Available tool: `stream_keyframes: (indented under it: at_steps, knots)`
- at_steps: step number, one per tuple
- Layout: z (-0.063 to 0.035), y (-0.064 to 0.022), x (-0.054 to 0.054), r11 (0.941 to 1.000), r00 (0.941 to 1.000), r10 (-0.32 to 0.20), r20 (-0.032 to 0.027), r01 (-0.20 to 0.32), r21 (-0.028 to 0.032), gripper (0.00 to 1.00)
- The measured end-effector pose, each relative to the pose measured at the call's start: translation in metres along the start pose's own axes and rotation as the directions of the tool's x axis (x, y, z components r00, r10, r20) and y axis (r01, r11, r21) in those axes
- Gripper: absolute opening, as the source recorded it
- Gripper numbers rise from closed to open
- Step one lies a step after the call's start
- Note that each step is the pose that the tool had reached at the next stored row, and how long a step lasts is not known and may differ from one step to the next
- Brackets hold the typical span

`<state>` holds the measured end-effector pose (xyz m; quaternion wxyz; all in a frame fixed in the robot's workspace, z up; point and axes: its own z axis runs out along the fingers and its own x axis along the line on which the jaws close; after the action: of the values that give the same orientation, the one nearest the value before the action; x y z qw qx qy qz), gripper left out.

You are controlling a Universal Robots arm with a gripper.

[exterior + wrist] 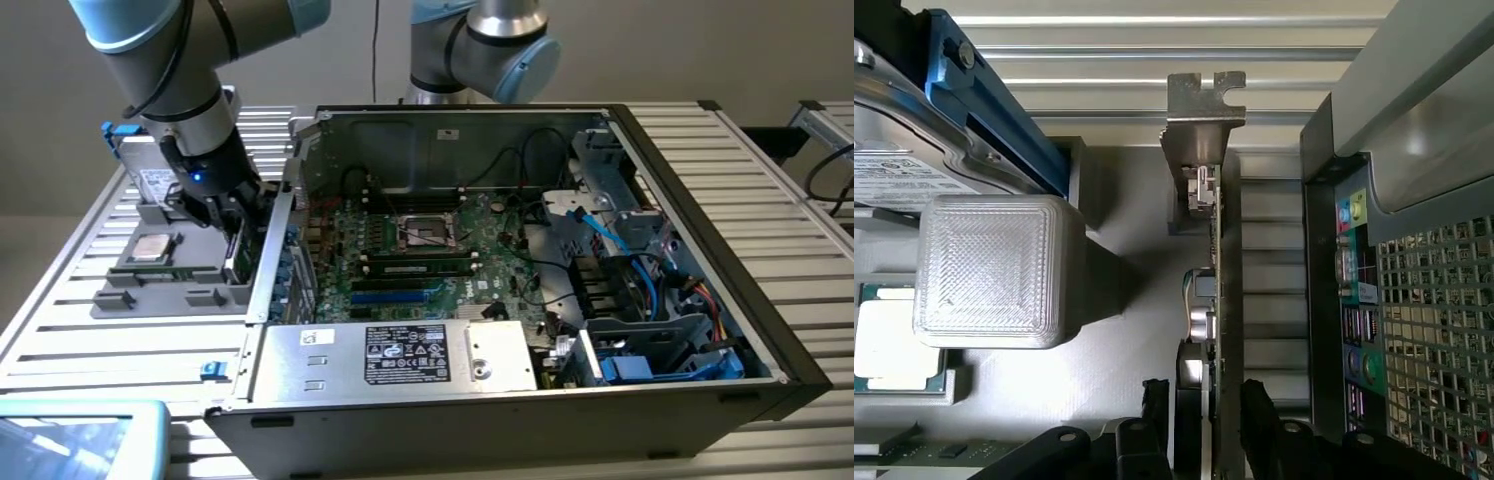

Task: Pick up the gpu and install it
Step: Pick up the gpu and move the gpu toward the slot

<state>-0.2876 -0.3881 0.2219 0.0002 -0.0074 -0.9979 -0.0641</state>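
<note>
The slatted table (747,160) carries everything; the open computer case (454,125) stands just beside the gripper (224,215), on the exterior view's right of it; the grey parts holder (147,300) lies under the gripper; the gpu (1218,260) stands on edge in that holder, directly below the gripper, its metal bracket (1204,110) at the end away from the fingers (1259,420); the 2 fingers are part-open, 1 at each face of the card, close to it, no firm grip showing; 1 cpu (150,247) sits in the holder on the exterior view's left of the gripper.
</note>
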Motion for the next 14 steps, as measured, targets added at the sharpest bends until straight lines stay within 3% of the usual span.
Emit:
stream_keyframes:
  at_steps: [3, 11, 14]
  knots:
    - [0.0000, 0.0000, 0.000, 1.0000, 1.0000, 0.000, 0.0000, 0.000, 0.0001, 0.29]
    - [-0.0009, 0.0001, 0.000, 1.0000, 1.0000, 0.000, 0.0003, 0.000, -0.0002, 0.29]
    - [-0.0139, 0.0018, 0.000, 1.0000, 1.0000, 0.000, 0.0001, 0.000, 0.0000, 0.29]
